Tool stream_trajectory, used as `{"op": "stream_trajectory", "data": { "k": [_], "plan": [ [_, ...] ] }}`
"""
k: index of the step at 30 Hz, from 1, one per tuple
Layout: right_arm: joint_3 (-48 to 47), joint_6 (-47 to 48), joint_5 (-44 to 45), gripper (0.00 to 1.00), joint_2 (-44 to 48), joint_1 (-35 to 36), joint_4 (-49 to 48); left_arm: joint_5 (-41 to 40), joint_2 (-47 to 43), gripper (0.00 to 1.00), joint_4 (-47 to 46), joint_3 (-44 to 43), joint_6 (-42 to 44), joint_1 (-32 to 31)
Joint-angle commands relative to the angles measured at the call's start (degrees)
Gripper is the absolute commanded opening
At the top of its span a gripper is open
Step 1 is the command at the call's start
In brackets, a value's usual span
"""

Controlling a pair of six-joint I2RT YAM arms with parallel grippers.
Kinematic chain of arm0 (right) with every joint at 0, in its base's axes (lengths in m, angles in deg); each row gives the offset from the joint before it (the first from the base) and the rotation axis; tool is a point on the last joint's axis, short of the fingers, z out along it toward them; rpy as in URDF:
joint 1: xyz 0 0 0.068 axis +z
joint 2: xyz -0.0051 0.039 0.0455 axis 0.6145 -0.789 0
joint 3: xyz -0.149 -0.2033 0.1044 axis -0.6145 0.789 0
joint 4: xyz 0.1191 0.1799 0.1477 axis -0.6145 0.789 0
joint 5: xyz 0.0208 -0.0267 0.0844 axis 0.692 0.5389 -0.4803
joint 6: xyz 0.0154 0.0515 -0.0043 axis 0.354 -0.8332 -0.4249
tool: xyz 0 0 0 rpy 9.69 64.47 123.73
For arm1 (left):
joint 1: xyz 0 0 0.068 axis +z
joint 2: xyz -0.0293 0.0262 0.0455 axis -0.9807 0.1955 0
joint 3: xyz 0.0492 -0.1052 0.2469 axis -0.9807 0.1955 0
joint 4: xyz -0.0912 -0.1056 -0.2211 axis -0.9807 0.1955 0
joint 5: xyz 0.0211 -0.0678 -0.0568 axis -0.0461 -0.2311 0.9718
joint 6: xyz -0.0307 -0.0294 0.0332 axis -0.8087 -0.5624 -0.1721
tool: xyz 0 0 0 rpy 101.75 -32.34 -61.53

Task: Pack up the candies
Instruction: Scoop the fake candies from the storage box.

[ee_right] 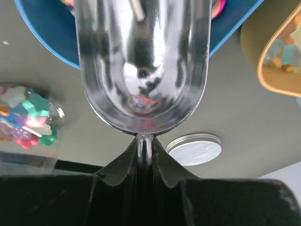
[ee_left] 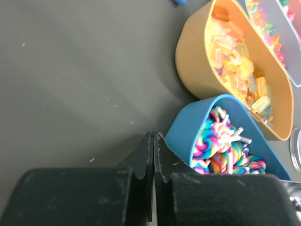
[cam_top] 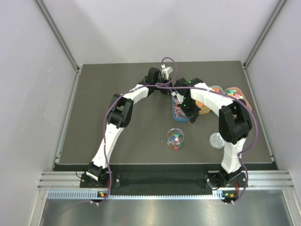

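Packing looks partly done: multicoloured candies (ee_right: 23, 120) sit in the small clear round jar (cam_top: 182, 136), silver lid (ee_right: 195, 149) off nearby. Right gripper (ee_right: 144, 143) clamps the shiny metal scoop (ee_right: 143, 61) over the blue oval tray (ee_left: 188, 136) (bowl seemingly holding a white-sticked candy, though reflections confuse); left gripper (ee_left: 154, 141) is pressed closed on nothing
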Motion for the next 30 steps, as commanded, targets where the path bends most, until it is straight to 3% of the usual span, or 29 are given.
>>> {"op": "stream_trajectory", "data": {
  "k": [1, 6, 16, 30],
  "plan": [
    [-6.0, -0.9, -0.5, 0.0, -2.3, 0.3, -3.6, 3.3, -5.8, 0.0, 0.0, 4.7, -1.5, -1.1],
    [-7.4, -0.8, -0.6, 0.0, -4.7, 1.0, -4.4, 3.6, -12.9, 0.0, -6.2, 17.8, -3.9, -2.3],
    [2.8, -0.8, -4.6, 0.0, -1.6, 0.9, -5.0, 5.1, -15.3, 0.0, -6.0, 21.9, -4.1, -3.0],
    [-13.2, -0.8, -2.5, 0.0, -6.6, 0.9, -6.4, 6.1, -15.4, 0.0, -5.9, 22.4, -4.3, -3.9]
  ]
}}
